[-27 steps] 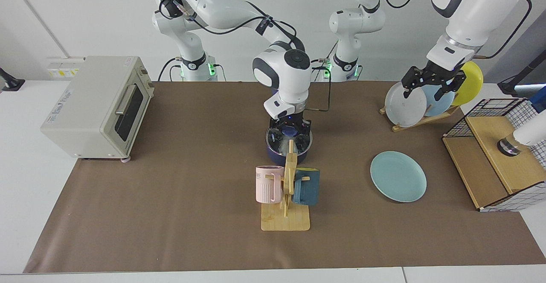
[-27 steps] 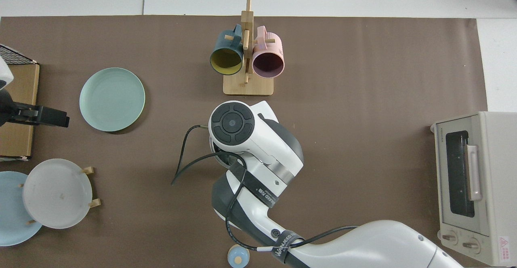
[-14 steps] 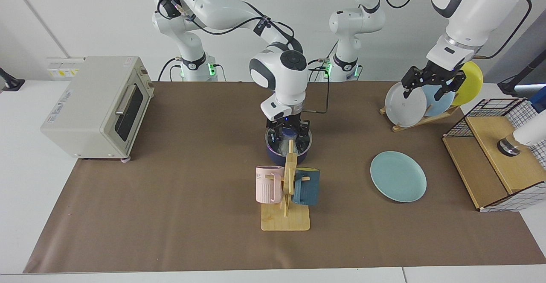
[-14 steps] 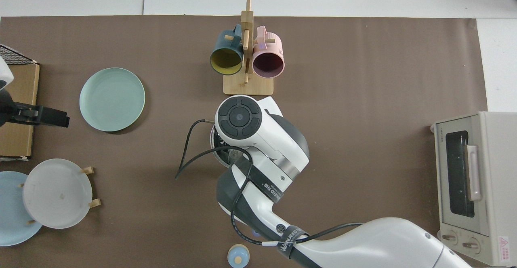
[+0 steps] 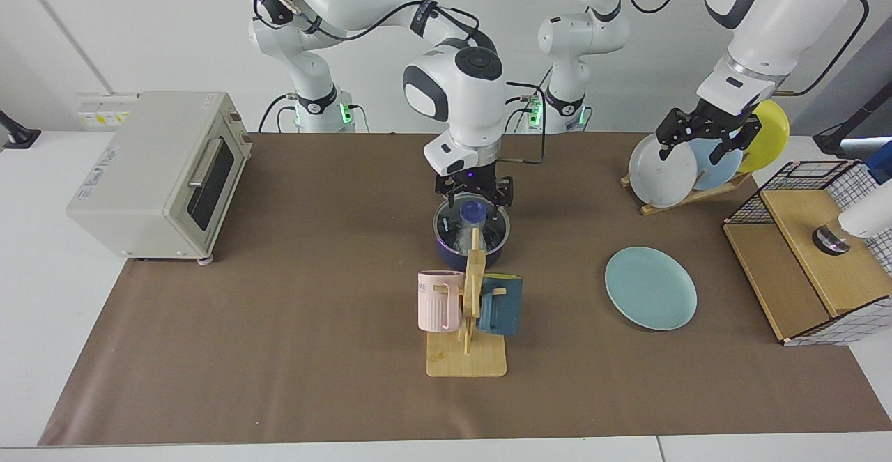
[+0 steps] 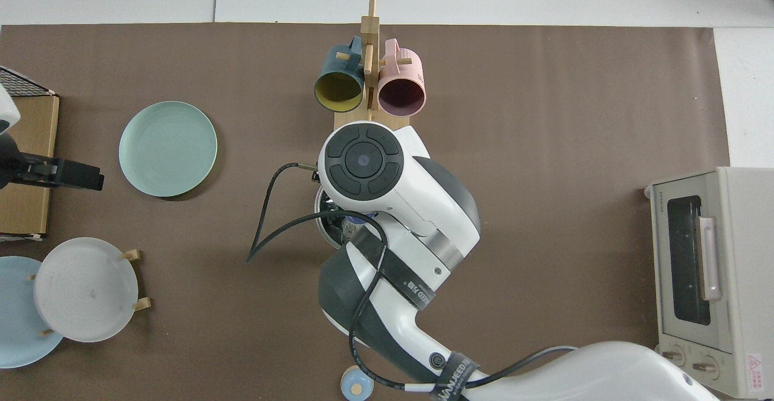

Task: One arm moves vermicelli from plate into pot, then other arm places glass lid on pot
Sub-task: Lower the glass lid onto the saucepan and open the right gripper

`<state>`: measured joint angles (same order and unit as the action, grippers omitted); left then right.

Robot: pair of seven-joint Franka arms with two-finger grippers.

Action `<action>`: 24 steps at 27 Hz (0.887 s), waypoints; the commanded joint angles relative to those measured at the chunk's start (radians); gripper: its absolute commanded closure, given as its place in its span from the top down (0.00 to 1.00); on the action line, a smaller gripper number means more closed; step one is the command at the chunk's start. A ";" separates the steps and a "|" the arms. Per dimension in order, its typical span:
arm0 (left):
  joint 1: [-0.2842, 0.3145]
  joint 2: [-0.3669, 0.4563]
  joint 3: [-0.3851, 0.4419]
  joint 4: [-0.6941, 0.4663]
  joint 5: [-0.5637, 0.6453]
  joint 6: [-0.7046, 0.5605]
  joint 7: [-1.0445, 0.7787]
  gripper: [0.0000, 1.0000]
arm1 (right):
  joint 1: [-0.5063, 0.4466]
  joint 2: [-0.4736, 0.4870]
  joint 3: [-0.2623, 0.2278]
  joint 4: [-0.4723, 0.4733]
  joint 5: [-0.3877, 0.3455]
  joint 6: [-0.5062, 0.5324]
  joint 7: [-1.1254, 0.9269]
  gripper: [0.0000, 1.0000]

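Observation:
The dark blue pot (image 5: 449, 256) stands mid-table behind the mug rack. The glass lid (image 5: 453, 228) rests on it, blue knob (image 5: 474, 210) upward. White vermicelli (image 5: 463, 240) shows through the glass inside the pot. My right gripper (image 5: 474, 194) hangs open just above the knob, touching nothing. The pale teal plate (image 5: 650, 288) (image 6: 167, 148) lies bare to the right. My left gripper (image 5: 705, 138) waits open, high beside the plate rack. From above, the right arm hides most of the pot; only a bit of rim (image 6: 320, 225) shows.
A wooden mug rack (image 5: 467, 357) with a pink and a dark teal mug stands right in front of the pot. A toaster oven (image 5: 160, 169) sits far left. A rack of grey, light blue and yellow plates (image 5: 662, 169) and a wire basket (image 5: 815, 253) are at the right.
My right gripper has risen off the lid's knob and now hangs above it. The lid stays on the pot. The left arm has not moved.

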<state>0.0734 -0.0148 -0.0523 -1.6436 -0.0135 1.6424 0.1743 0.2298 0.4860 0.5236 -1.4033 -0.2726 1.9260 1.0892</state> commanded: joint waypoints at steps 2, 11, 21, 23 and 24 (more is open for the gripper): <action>-0.006 -0.014 0.002 -0.008 0.018 0.002 0.001 1.00 | -0.058 -0.110 0.012 -0.032 0.044 -0.047 -0.169 1.00; -0.006 -0.014 0.002 -0.008 0.018 0.002 0.001 1.00 | -0.076 -0.271 -0.166 -0.154 0.202 -0.107 -0.429 1.00; -0.004 -0.014 0.002 -0.008 0.018 0.002 0.001 1.00 | -0.067 -0.360 -0.423 -0.217 0.352 -0.128 -0.604 1.00; -0.006 -0.014 0.002 -0.008 0.018 0.002 0.001 1.00 | -0.064 -0.377 -0.467 -0.227 0.360 -0.143 -0.696 1.00; -0.006 -0.014 0.002 -0.008 0.018 0.002 0.001 1.00 | -0.064 -0.382 -0.484 -0.235 0.360 -0.139 -0.747 1.00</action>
<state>0.0734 -0.0148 -0.0524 -1.6436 -0.0135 1.6424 0.1743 0.1654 0.1658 0.1255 -1.5684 0.0337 1.7954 0.5022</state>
